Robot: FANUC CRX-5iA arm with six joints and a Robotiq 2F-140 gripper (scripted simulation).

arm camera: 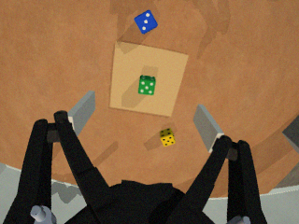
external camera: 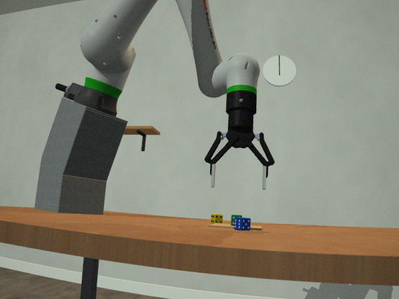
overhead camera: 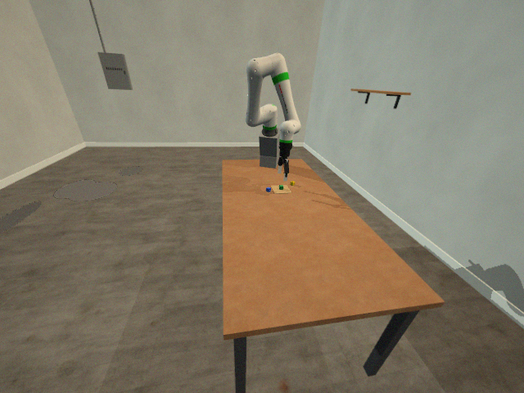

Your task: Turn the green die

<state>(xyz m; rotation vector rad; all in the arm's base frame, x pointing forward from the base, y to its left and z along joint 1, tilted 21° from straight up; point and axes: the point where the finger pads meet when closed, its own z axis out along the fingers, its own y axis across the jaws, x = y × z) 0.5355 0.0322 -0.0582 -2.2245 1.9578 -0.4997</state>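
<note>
While the top view is showing a green die [overhead camera: 281, 187] [external camera: 235, 219] [arm camera: 147, 86] sitting on a mat [overhead camera: 281, 191] [external camera: 256, 227] [arm camera: 126, 61], the exterior view is showing the gripper [overhead camera: 282, 173] [external camera: 238, 187] [arm camera: 146, 105] hovering, fingers spread wide; the wrist view is showing the die lying wholly inside the mat's edges.

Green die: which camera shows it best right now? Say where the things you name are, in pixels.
The wrist view. It looks down on the green die [overhead camera: 281, 187] [external camera: 235, 219] [arm camera: 147, 87], showing five pips on top and mat all around. The exterior view catches it side-on, partly behind the blue die [overhead camera: 268, 189] [external camera: 242, 223] [arm camera: 146, 21]; the top view shows only a tiny green block on the mat [overhead camera: 277, 191] [external camera: 219, 225] [arm camera: 170, 63].
</note>
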